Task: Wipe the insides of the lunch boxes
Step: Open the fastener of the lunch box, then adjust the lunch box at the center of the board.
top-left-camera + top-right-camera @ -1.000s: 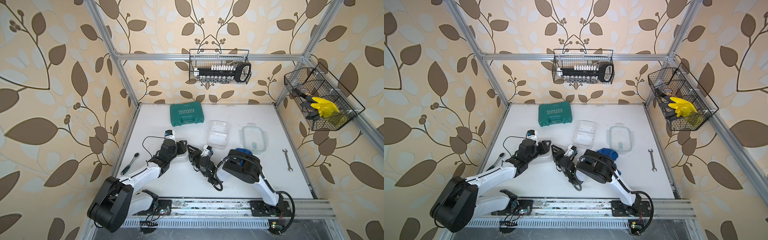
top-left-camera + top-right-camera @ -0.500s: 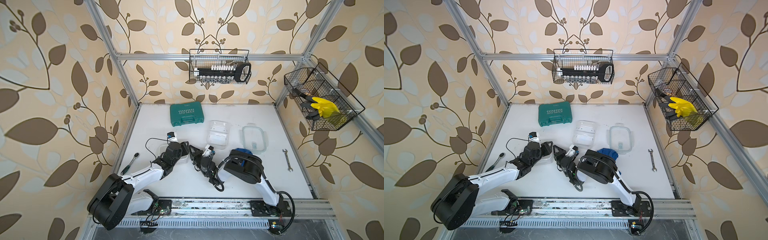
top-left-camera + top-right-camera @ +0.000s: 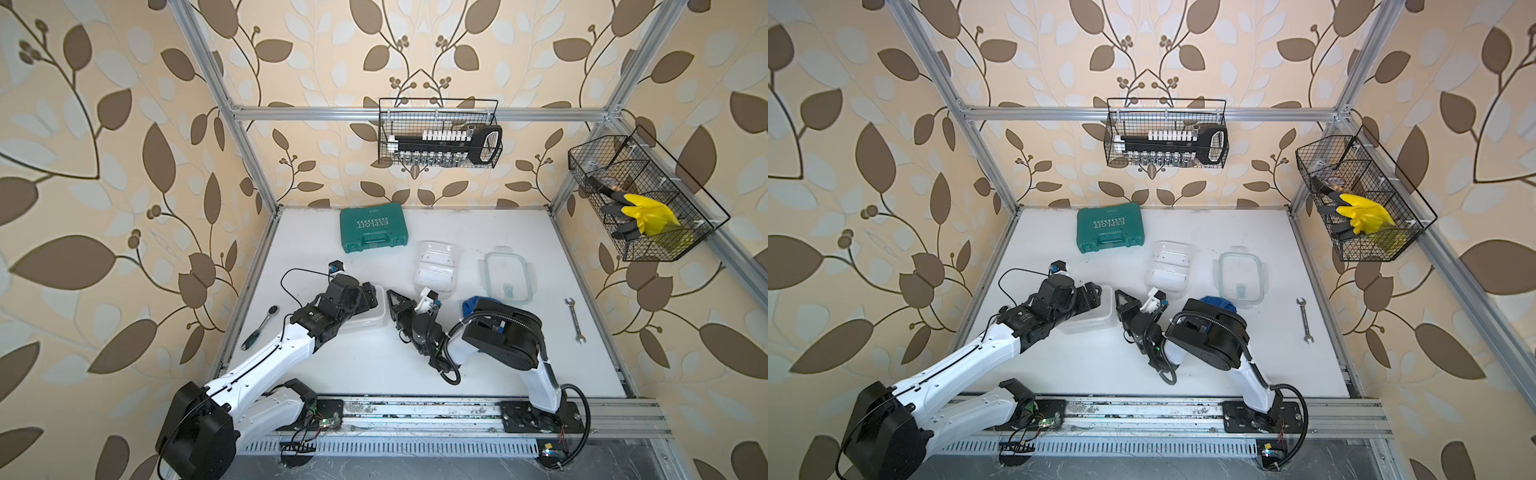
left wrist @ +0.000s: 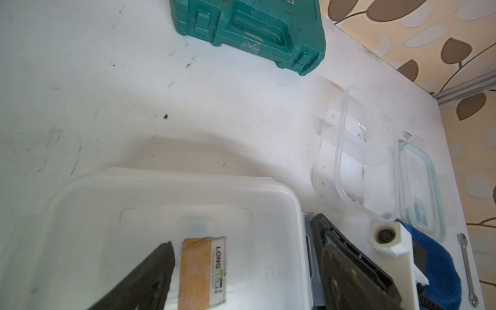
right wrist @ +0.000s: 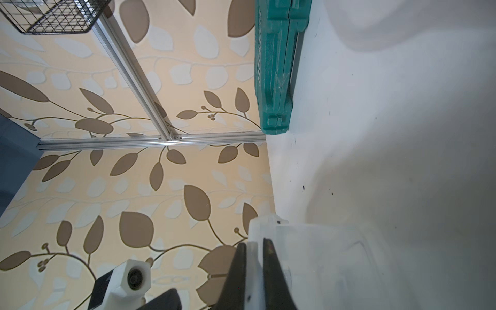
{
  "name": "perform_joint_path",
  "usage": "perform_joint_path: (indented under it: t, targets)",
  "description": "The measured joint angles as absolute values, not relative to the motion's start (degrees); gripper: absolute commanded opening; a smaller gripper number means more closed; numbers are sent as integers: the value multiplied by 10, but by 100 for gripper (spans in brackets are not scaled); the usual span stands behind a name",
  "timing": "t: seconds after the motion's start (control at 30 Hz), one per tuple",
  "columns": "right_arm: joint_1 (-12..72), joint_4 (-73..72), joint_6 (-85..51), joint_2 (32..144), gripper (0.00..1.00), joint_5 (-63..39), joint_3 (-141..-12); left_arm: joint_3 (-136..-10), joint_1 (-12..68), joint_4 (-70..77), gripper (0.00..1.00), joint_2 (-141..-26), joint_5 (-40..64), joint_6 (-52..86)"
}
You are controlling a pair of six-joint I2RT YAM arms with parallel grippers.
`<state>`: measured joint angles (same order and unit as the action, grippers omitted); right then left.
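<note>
A milky lunch box [image 3: 365, 322] with an orange label on its floor [image 4: 201, 271] sits left of centre. My left gripper [image 3: 371, 298] hovers over it, open and holding nothing. My right gripper [image 5: 254, 243] is shut on that box's right-hand wall [image 5: 253, 257]; in both top views its tips [image 3: 1118, 294] meet the box's edge. A second, clear lunch box [image 3: 436, 266] stands farther back, with a green-rimmed lid [image 3: 508, 276] to its right. A blue cloth [image 3: 471, 305] lies half hidden behind the right arm.
A teal tool case [image 3: 372, 228] lies at the back. A ratchet wrench [image 3: 259, 328] rests near the left edge and a spanner [image 3: 573, 320] near the right. Wire baskets hang on the back wall [image 3: 438, 139] and the right wall [image 3: 640, 199].
My left gripper rose slightly over the milky box and opened wide. My right gripper closed on the box's wall.
</note>
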<state>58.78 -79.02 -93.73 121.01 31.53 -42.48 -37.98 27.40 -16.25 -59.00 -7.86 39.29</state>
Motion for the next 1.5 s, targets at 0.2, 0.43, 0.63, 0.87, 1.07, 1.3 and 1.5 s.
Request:
perform_joint_path:
  t: [0.2,0.43,0.63,0.87,1.07,1.3,1.5]
  targets:
    - [578,-742,-925,1151,51,313,-389,-397,240,-266,99,-561,-65,395]
    - [580,-593,-910,1027,58,295,-366,-378,239,-333,99,-531,-57,424]
    - [583,-349,-879,877,63,285,-379,-321,239,-347,99,-499,-19,466]
    - [540,-220,-871,863,69,229,-384,-311,239,-340,99,-471,12,506]
    - [533,-142,-835,864,70,198,-384,-302,239,-304,99,-469,56,548]
    - [507,-39,-675,821,70,187,-458,-260,241,-258,99,-443,111,620]
    - [444,-25,-469,925,69,48,-642,-227,259,-225,99,-446,135,671]
